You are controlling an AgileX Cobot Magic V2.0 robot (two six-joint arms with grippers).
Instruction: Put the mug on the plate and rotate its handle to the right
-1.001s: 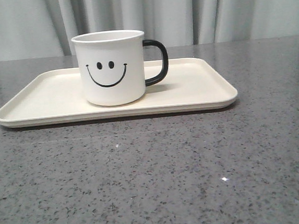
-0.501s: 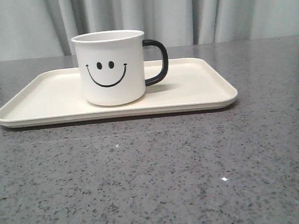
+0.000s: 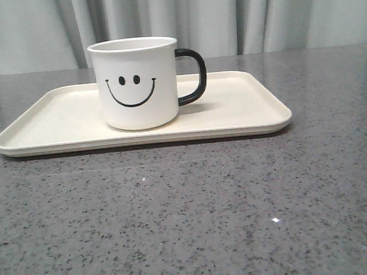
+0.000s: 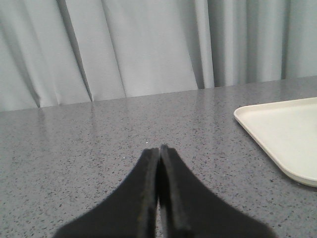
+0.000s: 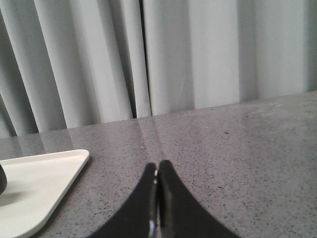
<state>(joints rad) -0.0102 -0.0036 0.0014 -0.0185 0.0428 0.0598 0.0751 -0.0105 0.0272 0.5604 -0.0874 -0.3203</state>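
From the front, we see the mug (image 3: 137, 83) standing upright on the plate (image 3: 245, 103), a little left of its middle, smiley face toward us. The handle (image 3: 193, 76) sticks out to the right. Across the last second nothing here has shifted: mug, handle and plate sit exactly as they did, and neither arm enters this view. We judge both halves of the task to be done, with the arms drawn back and nothing left to correct.

In the left wrist view, our left gripper (image 4: 159, 148) has its fingers pressed together with nothing between them, low over the grey table (image 4: 99, 134). One rounded corner of the plate (image 4: 277, 134) shows well apart from the fingertips; the mug is out of sight here.

In the right wrist view, our right gripper (image 5: 157, 166) is likewise closed on nothing above the table (image 5: 237, 134). The plate (image 5: 39, 178) corner lies off to one side, with a dark sliver at the picture's edge that may be the handle, though we cannot tell.
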